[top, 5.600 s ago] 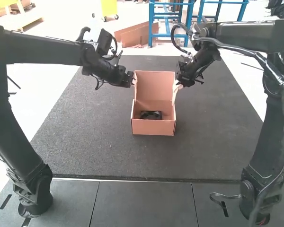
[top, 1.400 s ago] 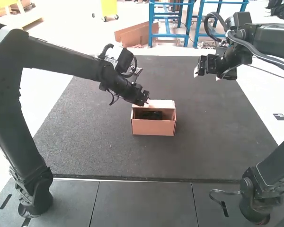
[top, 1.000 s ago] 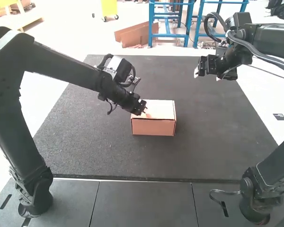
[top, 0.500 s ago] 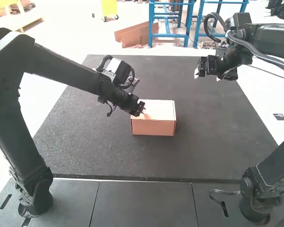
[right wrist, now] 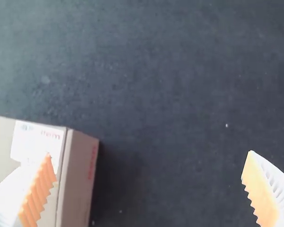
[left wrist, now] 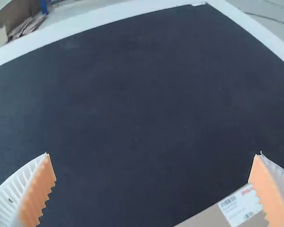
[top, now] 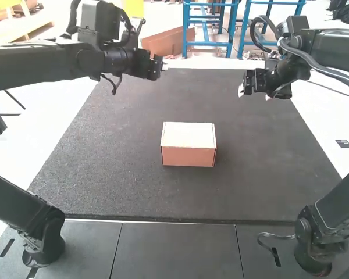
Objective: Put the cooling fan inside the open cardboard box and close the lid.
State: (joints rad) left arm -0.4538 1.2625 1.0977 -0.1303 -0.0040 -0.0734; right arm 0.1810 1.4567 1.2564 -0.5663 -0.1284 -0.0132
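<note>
Cardboard box (top: 188, 144) sits mid-frame on the black mat (top: 104, 174), lid down flat; fan prob. inside, under the lid. Left gripper (top: 158, 65) hangs upper left of centre, right gripper (top: 243, 85) upper right, both well apart from box; wrist views show each w/ orange pads (left wrist: 35, 191) spread wide, holding nothing. Box looks light & thin-walled, stiff enough but would dent if squeezed hard; best grip across opposite side walls, or push flat on top. Mat edges far off on all sides, so plenty of room round it.
</note>
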